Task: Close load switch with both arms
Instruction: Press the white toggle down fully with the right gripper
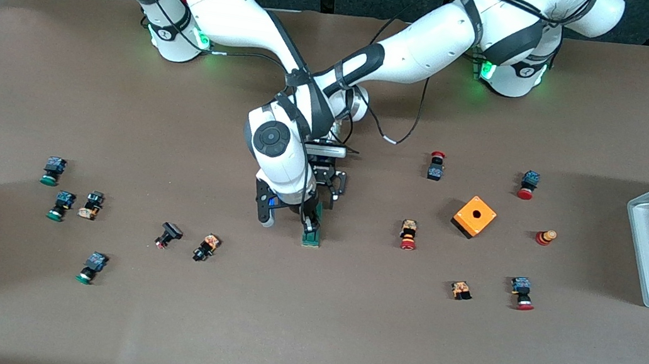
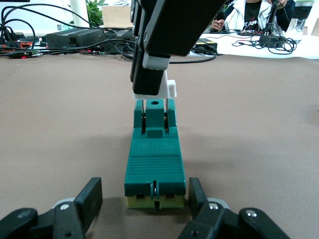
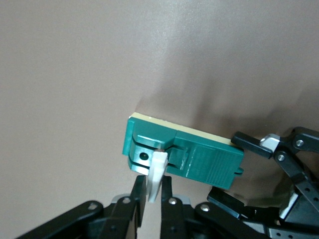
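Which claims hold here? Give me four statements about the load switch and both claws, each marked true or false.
1. The right claw grips the white lever of the load switch. True.
2. The left claw is shut on the load switch. False: it is open, its jaws flanking one end of the switch.
3. The orange box sits toward the left arm's end of the table from the load switch. True.
4. The load switch stands on the orange box. False: it lies on the table.

My right gripper (image 3: 153, 191) pinches the white lever (image 3: 157, 174) of the load switch (image 3: 182, 154), which lies flat on the brown table (image 3: 99, 64). The left gripper (image 3: 239, 172) straddles the switch's other end, fingers (image 3: 251, 143) apart.
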